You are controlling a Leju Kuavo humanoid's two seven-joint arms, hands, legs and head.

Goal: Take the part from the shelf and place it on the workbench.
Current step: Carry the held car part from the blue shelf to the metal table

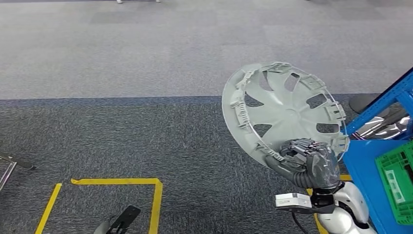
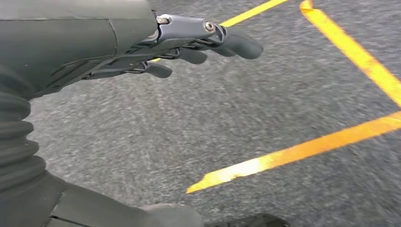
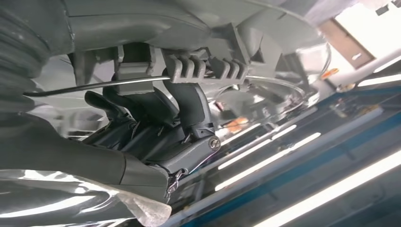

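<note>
A: Head view?

B: Right hand (image 1: 311,157) grips the part (image 1: 285,109), a grey wheel cover, by its lower rim. Cover is held up over the dark carpet (image 1: 146,141), inner side with clips and wire ring facing the camera. Blue shelf (image 1: 377,105) at the right edge, just beside the cover. Green crate (image 1: 397,183) sits on the blue surface below it. Yellow tape (image 1: 117,183) marks a box on the carpet, lower left.

A: Left arm?

B: Only a dark piece near the bottom edge there, can't tell the hand from it.

A: Left wrist view?

B: Left hand (image 2: 198,45) holds nothing, fingers stretched out and slightly apart, hanging above the carpet. Yellow tape lines (image 2: 293,151) on the floor beneath it.

A: Right wrist view?

B: Close up on the grip. Dark fingers (image 3: 189,101) wrapped over the cover's rim (image 3: 203,66) at the ribbed clips, with the wire ring (image 3: 94,86) running across just above them. Ceiling with bright strip lights and blue stripes behind.
</note>
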